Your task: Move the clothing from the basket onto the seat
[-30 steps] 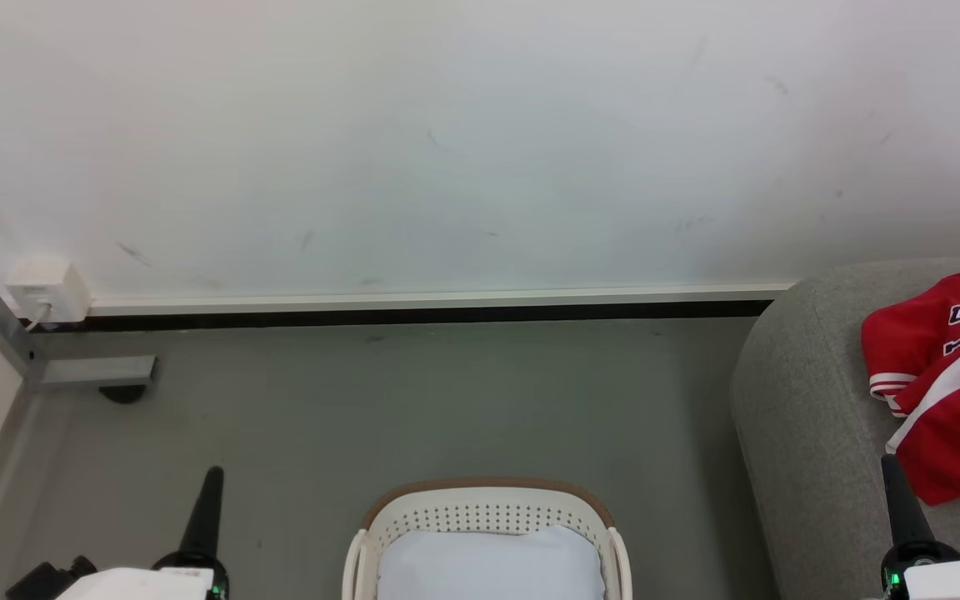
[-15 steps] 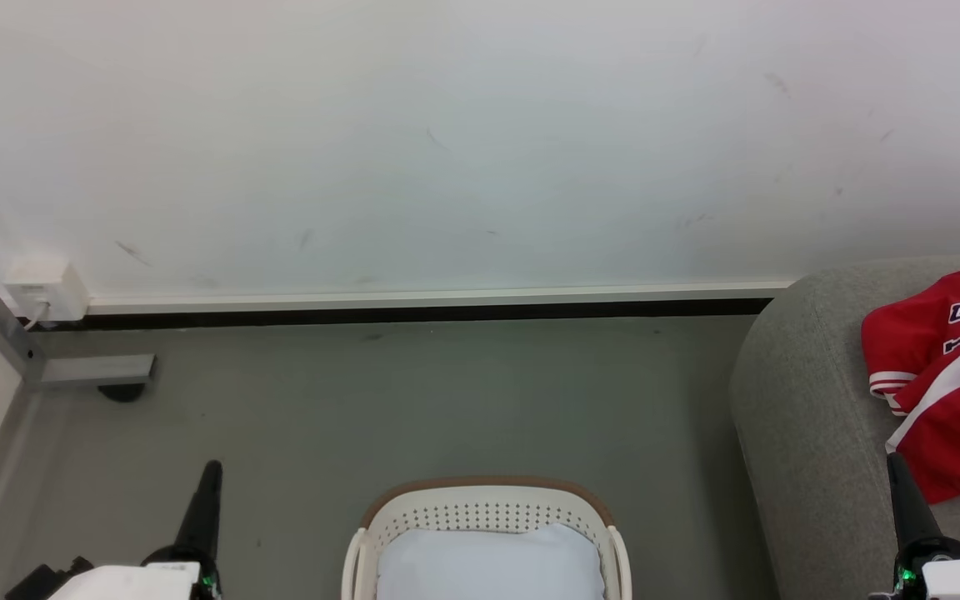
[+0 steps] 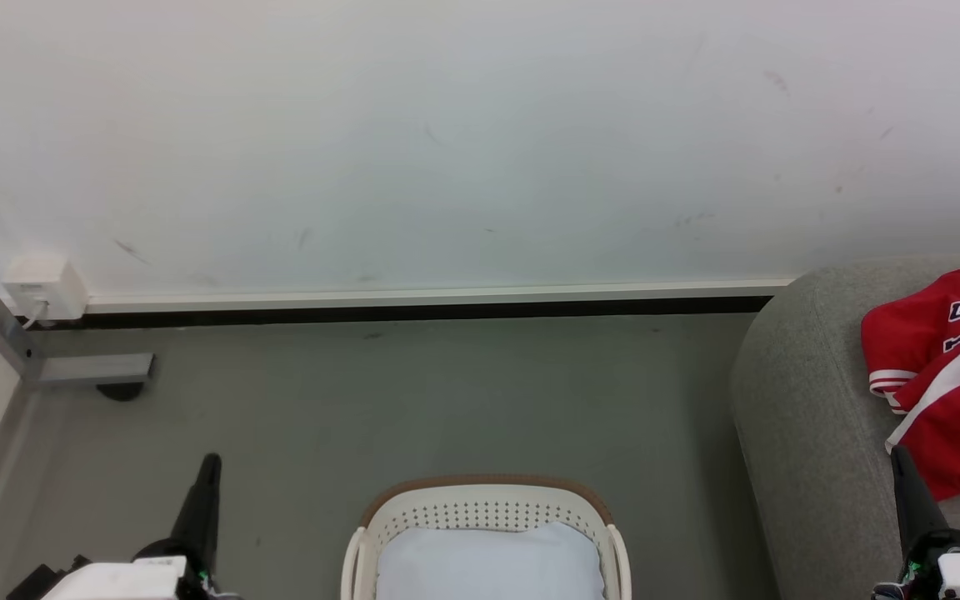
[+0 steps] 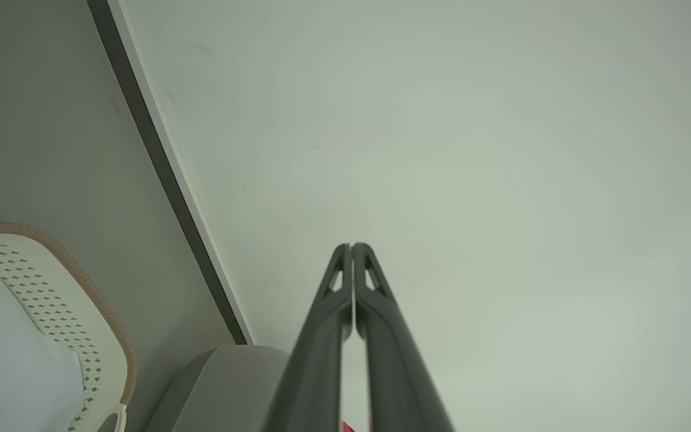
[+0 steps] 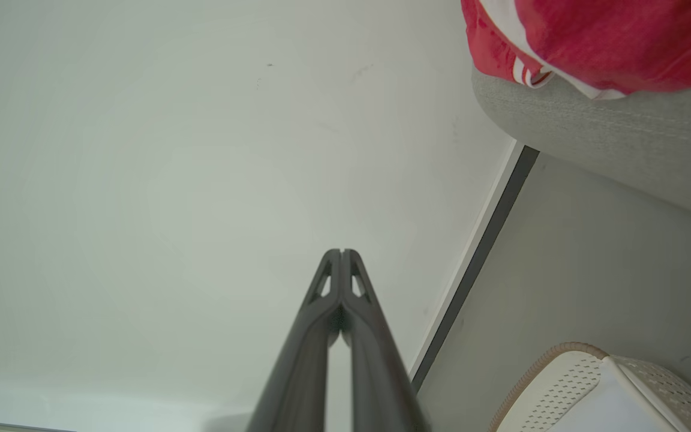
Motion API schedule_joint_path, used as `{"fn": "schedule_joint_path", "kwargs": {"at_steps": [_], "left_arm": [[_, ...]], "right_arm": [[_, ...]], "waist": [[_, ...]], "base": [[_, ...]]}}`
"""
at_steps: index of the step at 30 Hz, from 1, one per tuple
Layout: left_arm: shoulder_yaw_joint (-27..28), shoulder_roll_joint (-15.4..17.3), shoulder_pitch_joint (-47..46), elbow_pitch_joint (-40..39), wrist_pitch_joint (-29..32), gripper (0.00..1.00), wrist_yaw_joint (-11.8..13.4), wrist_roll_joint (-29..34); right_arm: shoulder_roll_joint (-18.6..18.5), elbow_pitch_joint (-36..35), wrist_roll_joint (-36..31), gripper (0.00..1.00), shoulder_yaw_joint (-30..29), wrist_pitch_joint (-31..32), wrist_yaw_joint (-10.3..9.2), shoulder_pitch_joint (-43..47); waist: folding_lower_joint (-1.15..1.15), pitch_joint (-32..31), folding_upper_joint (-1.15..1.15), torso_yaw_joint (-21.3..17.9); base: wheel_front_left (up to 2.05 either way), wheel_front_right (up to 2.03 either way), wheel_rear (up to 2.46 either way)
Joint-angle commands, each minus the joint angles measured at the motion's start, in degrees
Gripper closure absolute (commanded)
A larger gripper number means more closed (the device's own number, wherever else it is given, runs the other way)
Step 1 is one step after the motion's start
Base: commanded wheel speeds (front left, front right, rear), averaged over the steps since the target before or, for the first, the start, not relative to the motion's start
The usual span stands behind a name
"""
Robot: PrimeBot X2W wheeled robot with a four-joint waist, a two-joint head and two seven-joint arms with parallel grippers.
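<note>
Clothing [image 3: 959, 417]: you have both red garments heaped on the seat at the head view's right edge. One carries dark lettering and the other a broad white stripe, and the frame cuts both off.
Seat [image 3: 805, 417]: light grey with a rounded corner. It stands right of the basket with a strip of floor between them.
Basket [image 3: 488, 483]: cream, perforated and brown-rimmed. It sits on the floor at bottom centre, and you can see a pad lying in it.
Pad [image 3: 488, 567]: pale bluish-white. It covers the part of the basket's inside that you can see.
Left gripper [image 3: 209, 467]: it is at the lower left over the floor, apart from the basket. Its jaws are pressed tip to tip with nothing between them, and they point at the wall.
Right gripper [image 3: 899, 454]: at the lower right, its tip shows against the seat just under the clothing's hem. Its wrist view puts the clothing [image 5: 609, 36] clear of the fingers. The jaws are closed on nothing.
Floor [image 3: 413, 392]: plain grey.
Wall [image 3: 447, 150]: white and scuffed, with a dark skirting strip [image 3: 413, 314] along its foot.
</note>
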Motion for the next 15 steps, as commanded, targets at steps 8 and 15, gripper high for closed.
{"fn": "schedule_joint_path", "kwargs": {"at_steps": [8,15], "left_arm": [[0.5,0.1,-0.9,-0.4,1.1,1.00,-0.3,-4.0],[0.8,0.1,-1.0,-0.4,1.7,1.00,-0.4,-6.6]], "right_arm": [[0.1,0.1,3.7,1.00,-0.8,1.2,-0.11,-0.8],[0.2,0.1,6.1,1.00,-1.2,1.9,-0.12,-1.1]], "waist": [[0.00,0.1,0.00,0.0],[0.00,0.2,0.00,-0.1]], "base": [[0.00,0.00,0.00],[0.00,0.00,0.00]]}}
